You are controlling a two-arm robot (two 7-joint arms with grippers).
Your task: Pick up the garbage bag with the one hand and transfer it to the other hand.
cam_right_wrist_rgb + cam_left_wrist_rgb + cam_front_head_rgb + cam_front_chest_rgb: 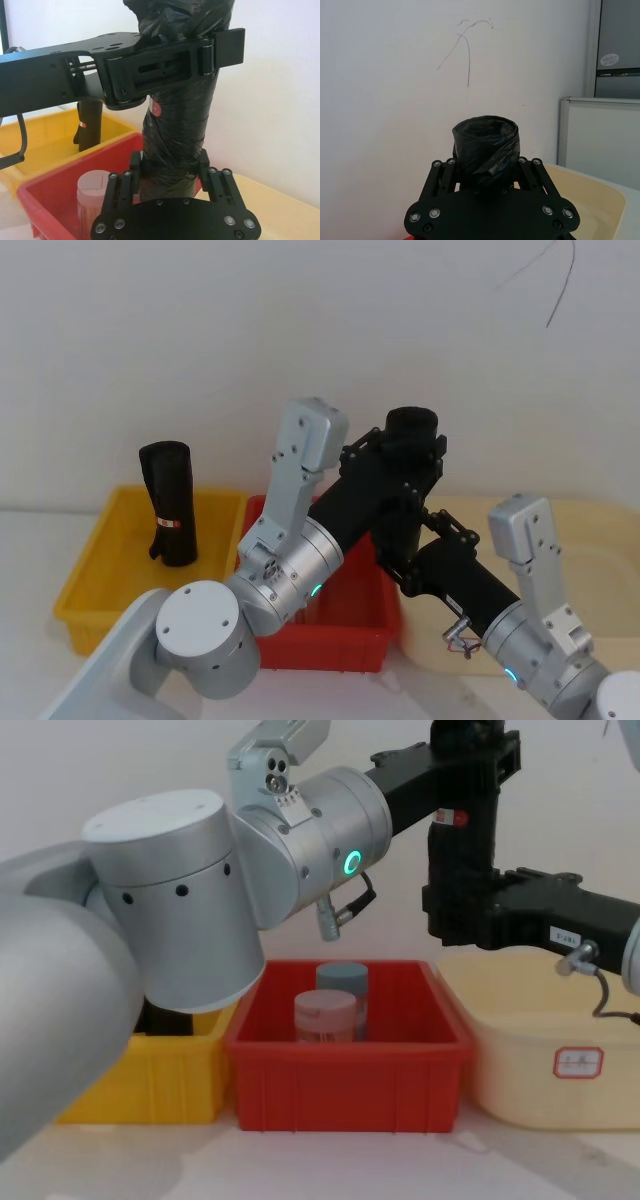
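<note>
A tall black garbage bag, tightly rolled, is held upright in the air above a red bin. The left pincer, on an arm with a green glowing ring, pinches the roll near its top. The right pincer reaches in from the right and is closing around the roll's lower part. Inside the red bin stand a pink-lidded jar and, behind it, a blue-lidded jar. A yellow bin to the left holds a second black roll, standing upright. A cream bin sits to the right.
</note>
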